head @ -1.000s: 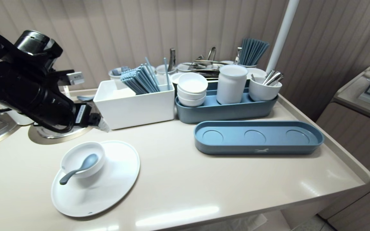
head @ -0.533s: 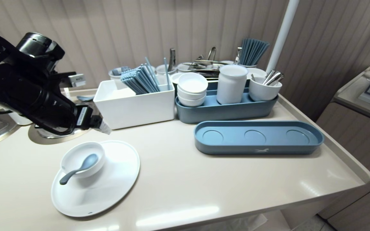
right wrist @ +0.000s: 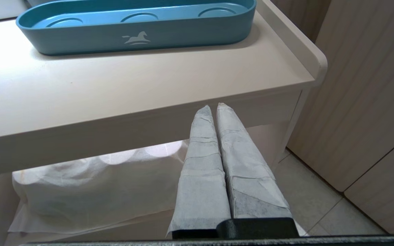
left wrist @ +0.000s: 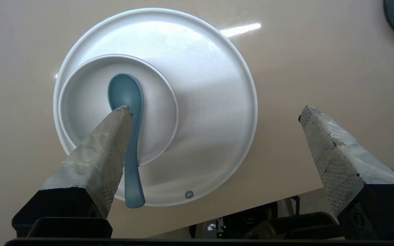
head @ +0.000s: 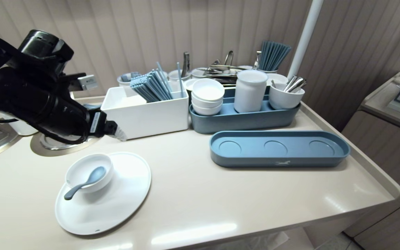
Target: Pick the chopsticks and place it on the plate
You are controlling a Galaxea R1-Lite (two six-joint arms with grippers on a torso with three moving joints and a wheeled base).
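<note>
**Left arm edges toward the chopstick box, fingers wide and empty**

On the beige counter, the left arm has edged slightly rightward in the head view over the last second. The left gripper now hangs close to the front corner of the white chopstick box, above and behind the white plate. Its fingers are spread fully apart and grip nothing. The white bowl on that plate, and the blue spoon resting in it, lie untouched. One finger seems to line up over the spoon, though its height is hard to judge. Only the box corner crowds the fingers. The empty blue tray lies well apart on the right. The right gripper is parked below the counter's edge, fingers pressed together, empty.
</note>
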